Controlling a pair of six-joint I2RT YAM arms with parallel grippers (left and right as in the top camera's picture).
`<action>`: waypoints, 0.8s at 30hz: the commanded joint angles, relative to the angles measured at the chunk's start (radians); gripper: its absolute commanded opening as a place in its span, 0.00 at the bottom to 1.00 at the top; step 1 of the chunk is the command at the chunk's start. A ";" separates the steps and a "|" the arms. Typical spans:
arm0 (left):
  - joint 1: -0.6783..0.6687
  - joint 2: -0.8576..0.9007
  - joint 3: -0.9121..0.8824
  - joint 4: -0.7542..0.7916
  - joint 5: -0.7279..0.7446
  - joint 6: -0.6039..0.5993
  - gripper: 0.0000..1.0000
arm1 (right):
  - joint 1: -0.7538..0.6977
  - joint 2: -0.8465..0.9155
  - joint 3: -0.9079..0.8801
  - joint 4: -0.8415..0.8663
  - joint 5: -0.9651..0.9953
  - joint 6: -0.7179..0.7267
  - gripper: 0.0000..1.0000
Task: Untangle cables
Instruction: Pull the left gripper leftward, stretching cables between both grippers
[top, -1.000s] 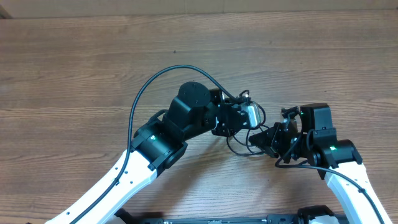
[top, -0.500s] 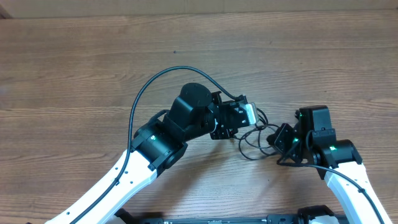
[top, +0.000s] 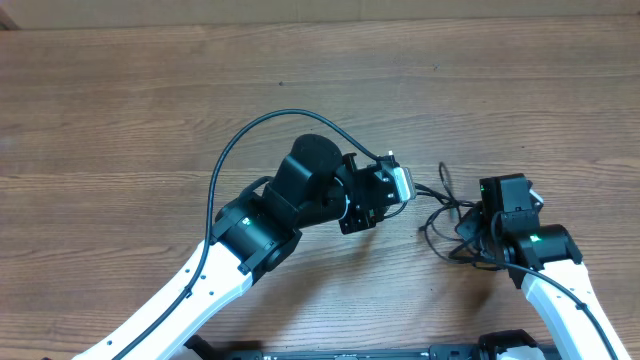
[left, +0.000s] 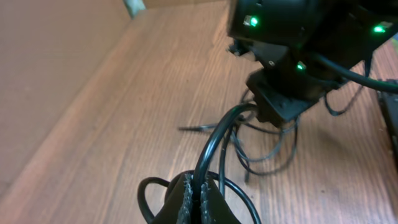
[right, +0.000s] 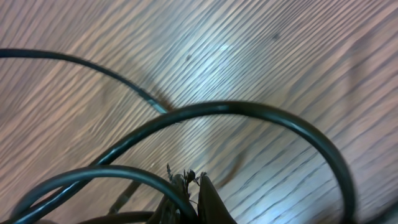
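Note:
Thin black cables (top: 440, 215) hang looped between my two grippers, over the wooden table (top: 120, 110). My left gripper (top: 408, 186) is shut on one cable; in the left wrist view its jaws (left: 200, 194) pinch a black cord (left: 214, 140) that runs up toward the right arm. My right gripper (top: 470, 228) is shut on another cable; in the right wrist view its jaws (right: 189, 190) clamp a cord, with loops (right: 249, 115) arching in front. One plug end (top: 443, 170) sticks out at the back. No silvery-grey plug shows.
The left arm's thicker black wire (top: 255, 130) arcs over the table behind the arm. The right arm's body (left: 292, 37) with green lights fills the top of the left wrist view. A wall or board (left: 43, 68) stands at the left there.
My right gripper has moved right, away from the left gripper, and the cable loops have stretched out between them. The left gripper has shifted slightly.

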 joint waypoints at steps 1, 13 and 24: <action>-0.006 -0.006 0.017 -0.031 0.021 -0.028 0.04 | -0.001 -0.010 0.011 -0.001 0.110 0.054 0.04; -0.005 -0.006 0.017 -0.331 -0.443 -0.225 0.04 | -0.001 -0.010 0.011 0.011 0.091 0.077 0.04; -0.004 -0.006 0.017 -0.431 -0.686 -0.343 0.04 | -0.001 -0.010 0.011 0.015 0.091 0.076 0.04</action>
